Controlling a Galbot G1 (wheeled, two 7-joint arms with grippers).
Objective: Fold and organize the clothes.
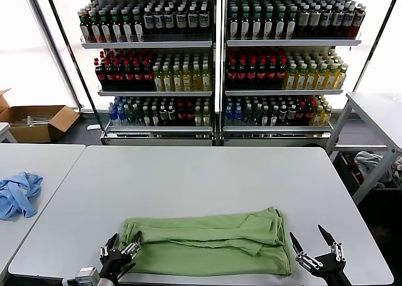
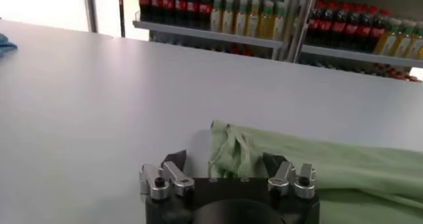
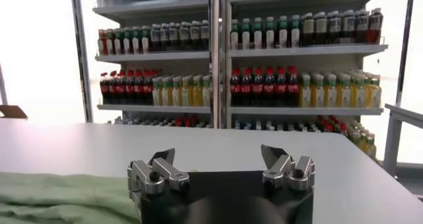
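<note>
With jaws standing apart and gripping nothing, the left gripper (image 1: 123, 244) is hovering at the near-left corner of the green shirt (image 1: 210, 242), while the right gripper (image 1: 310, 242) is waiting wide open just off its opposite edge; a shallow pinch is risking catching only the top layer, undoing the fold.

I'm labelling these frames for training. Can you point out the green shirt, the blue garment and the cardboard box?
green shirt (image 1: 207, 243): head view, middle of the folded cloth.
blue garment (image 1: 17, 193): head view, centre of the crumpled heap on the side table.
cardboard box (image 1: 39, 124): head view, front wall of the open box.
</note>
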